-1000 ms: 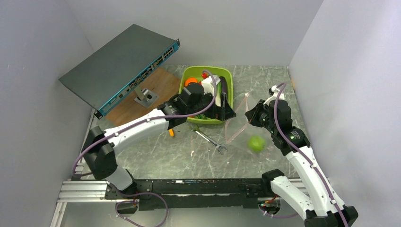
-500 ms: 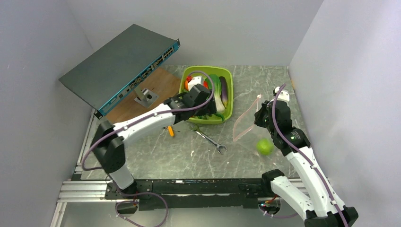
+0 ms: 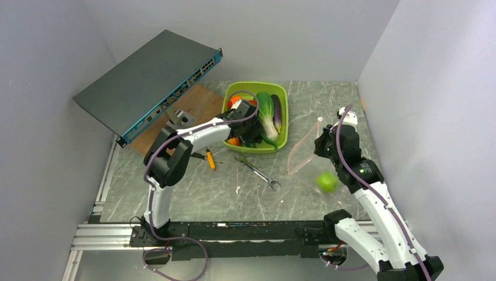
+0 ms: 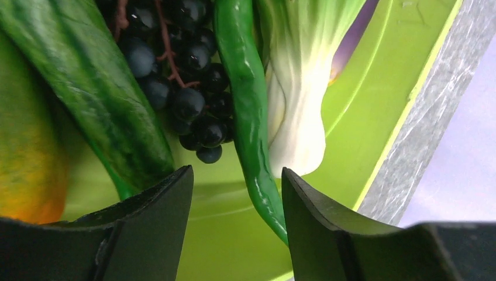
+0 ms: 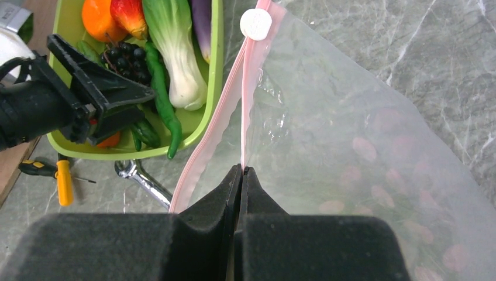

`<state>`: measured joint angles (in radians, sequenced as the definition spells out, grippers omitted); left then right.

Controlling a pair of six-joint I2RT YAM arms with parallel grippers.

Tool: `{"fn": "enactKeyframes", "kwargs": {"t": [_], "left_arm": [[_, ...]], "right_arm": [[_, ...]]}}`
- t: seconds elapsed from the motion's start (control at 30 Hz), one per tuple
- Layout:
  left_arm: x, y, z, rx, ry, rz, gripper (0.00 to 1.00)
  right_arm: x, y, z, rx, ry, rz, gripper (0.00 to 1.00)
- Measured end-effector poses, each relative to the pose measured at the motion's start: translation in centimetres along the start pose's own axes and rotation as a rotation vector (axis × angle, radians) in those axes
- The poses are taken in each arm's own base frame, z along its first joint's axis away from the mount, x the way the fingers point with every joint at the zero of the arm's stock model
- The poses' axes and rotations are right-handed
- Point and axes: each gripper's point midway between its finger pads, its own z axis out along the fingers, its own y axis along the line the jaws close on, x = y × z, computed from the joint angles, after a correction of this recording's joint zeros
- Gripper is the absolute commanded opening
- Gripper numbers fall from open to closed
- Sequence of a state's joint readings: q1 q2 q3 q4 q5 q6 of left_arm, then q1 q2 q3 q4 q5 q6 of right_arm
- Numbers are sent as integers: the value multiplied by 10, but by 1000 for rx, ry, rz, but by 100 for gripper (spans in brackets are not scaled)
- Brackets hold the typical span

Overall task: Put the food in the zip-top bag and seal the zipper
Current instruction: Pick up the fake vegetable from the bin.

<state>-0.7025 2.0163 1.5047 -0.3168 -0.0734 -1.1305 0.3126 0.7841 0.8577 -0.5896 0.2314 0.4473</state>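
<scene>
My left gripper (image 3: 252, 132) (image 4: 237, 205) is open and empty, low inside the lime-green tub (image 3: 282, 93). Just ahead of its jaws lie dark grapes (image 4: 193, 99), a long dark-green cucumber (image 4: 88, 88), a thin green pod (image 4: 248, 129) and bok choy (image 4: 298, 111). The tub also holds an orange (image 5: 99, 17), a red piece (image 5: 130, 14) and an eggplant (image 3: 276, 114). My right gripper (image 5: 241, 170) (image 3: 320, 146) is shut on the pink zipper (image 5: 248, 76) of the clear bag (image 5: 362, 134), holding its mouth up. A round green fruit (image 3: 327, 181) lies at the bag's near end.
A silver wrench (image 3: 257, 171) and an orange-handled tool (image 3: 209, 159) lie on the marble table in front of the tub. A tilted network switch (image 3: 149, 82) stands over a wooden board (image 3: 193, 105) at back left. Walls close in on both sides.
My left gripper has moved down, from above the tub's front rim into the tub among the food. My right gripper shifted slightly right with the bag, and the green fruit moved right with it.
</scene>
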Motion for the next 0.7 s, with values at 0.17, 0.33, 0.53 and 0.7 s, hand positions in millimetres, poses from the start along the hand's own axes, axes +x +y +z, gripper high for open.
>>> {"fn": "enactKeyframes", "kwargs": {"t": [0.17, 0.33, 0.53, 0.7], "left_arm": [[11, -7, 8, 24, 28, -29, 54], [17, -22, 19, 88, 59, -64, 43], [26, -27, 28, 126, 96, -78, 35], [25, -32, 28, 150, 90, -65, 16]], "right_arm": [[1, 1, 0, -5, 1, -5, 0], [0, 1, -1, -4, -1, -6, 0], [-2, 1, -3, -5, -13, -3, 0], [-3, -1, -3, 3, -16, -3, 0]]}}
